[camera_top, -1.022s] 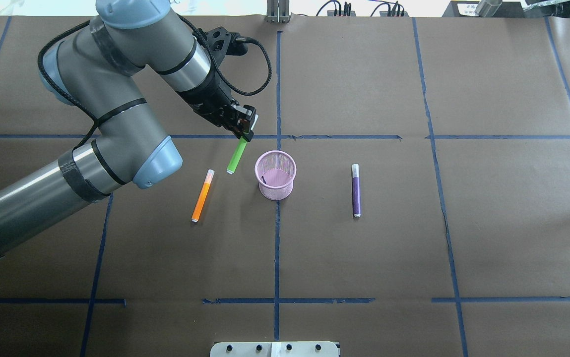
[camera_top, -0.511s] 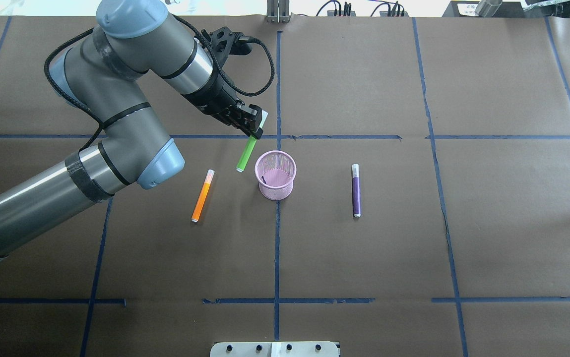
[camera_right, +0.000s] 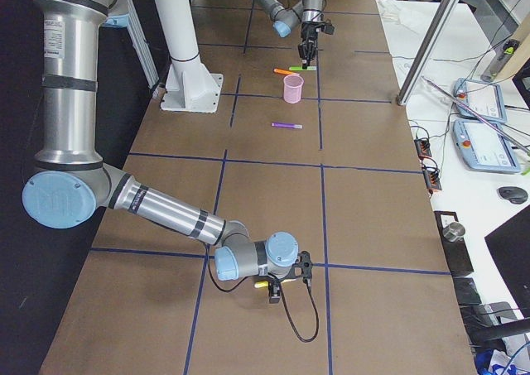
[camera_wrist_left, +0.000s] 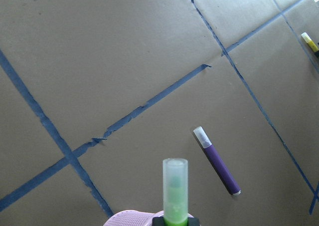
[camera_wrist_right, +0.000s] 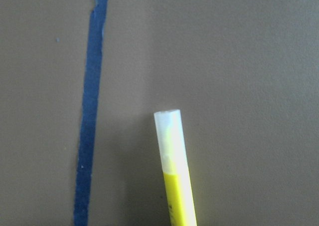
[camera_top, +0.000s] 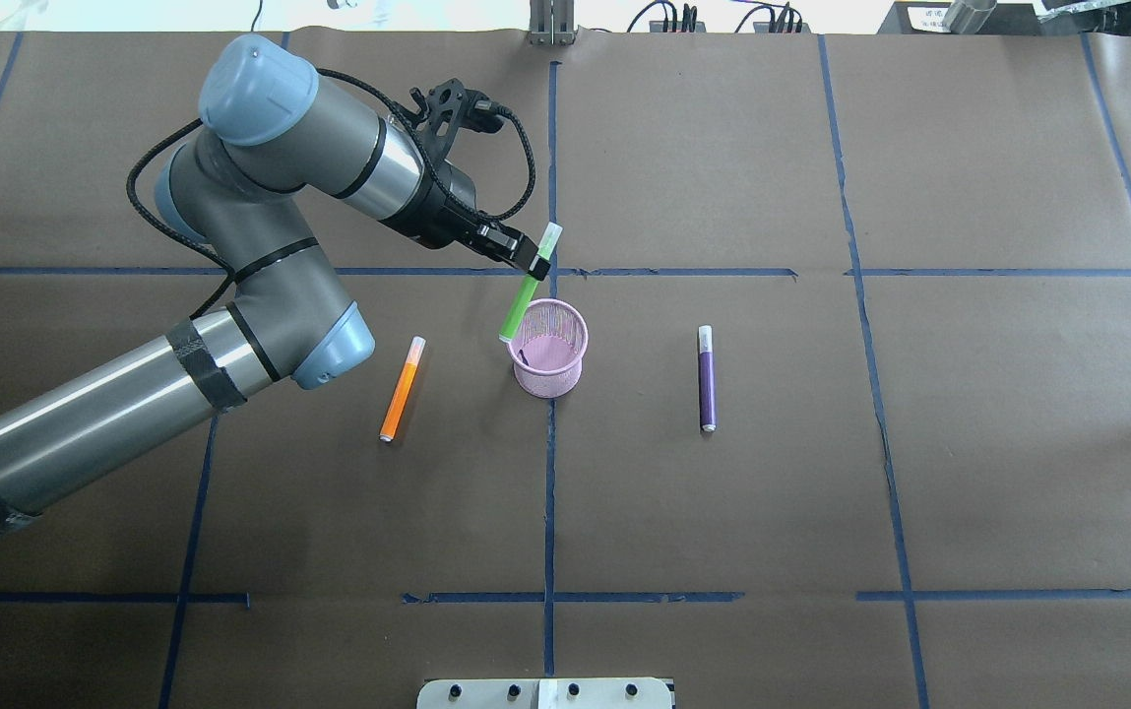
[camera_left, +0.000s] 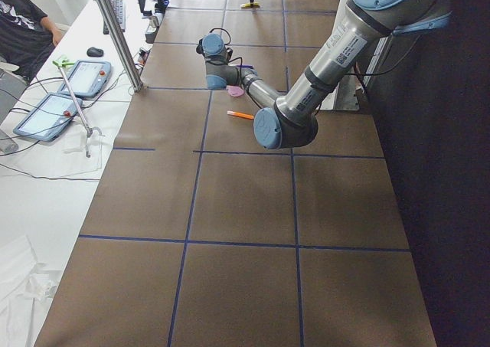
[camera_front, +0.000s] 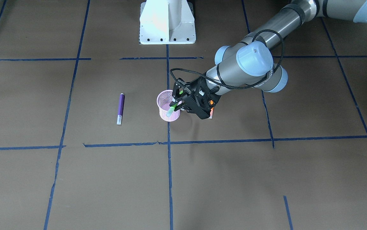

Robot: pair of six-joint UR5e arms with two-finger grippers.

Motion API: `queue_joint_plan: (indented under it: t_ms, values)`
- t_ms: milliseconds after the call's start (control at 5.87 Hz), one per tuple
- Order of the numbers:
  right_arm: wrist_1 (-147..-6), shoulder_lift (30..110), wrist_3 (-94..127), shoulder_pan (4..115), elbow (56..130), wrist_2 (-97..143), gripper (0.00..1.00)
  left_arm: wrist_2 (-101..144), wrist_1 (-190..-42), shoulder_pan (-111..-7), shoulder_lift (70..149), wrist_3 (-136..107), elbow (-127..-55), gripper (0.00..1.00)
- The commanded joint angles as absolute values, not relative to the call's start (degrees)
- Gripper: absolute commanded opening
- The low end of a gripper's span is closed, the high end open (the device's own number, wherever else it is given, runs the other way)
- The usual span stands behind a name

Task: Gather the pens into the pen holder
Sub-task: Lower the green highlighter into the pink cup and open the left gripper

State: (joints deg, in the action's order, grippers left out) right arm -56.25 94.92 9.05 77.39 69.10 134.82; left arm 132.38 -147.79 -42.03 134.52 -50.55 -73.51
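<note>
My left gripper (camera_top: 529, 261) is shut on the green pen (camera_top: 524, 295) near its pale cap. The pen hangs tilted, its lower tip at the far left rim of the pink mesh pen holder (camera_top: 547, 347). The front view shows that gripper (camera_front: 181, 99) right beside the holder (camera_front: 165, 110). An orange pen (camera_top: 402, 388) lies left of the holder and a purple pen (camera_top: 707, 378) lies to its right. My right gripper (camera_right: 281, 288) shows in both side views, low over the table by a yellow pen (camera_wrist_right: 175, 171). It is open.
Blue tape lines divide the brown paper table cover into squares. The robot's white pedestal (camera_front: 167, 22) stands at the table's near edge. Tablets (camera_left: 84, 77) and a seated person (camera_left: 23, 25) are beside the far edge.
My left gripper has carried the green pen to the right, from beside the orange pen to the holder's rim. The pen still hangs tilted. The other pens have not moved.
</note>
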Motion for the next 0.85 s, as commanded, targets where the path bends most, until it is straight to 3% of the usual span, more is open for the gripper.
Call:
queue_joint_plan:
  t_ms: [0, 681]
  values:
    - [-56.2, 95.0, 9.1, 77.4, 69.2, 134.8, 1.00, 126.4, -155.6, -38.1, 134.4, -51.8, -73.0, 0.00]
    - [-56.2, 95.0, 9.1, 77.4, 69.2, 134.8, 1.00, 118.1, -164.2, -37.1, 133.9, -51.7, -72.0, 0.00]
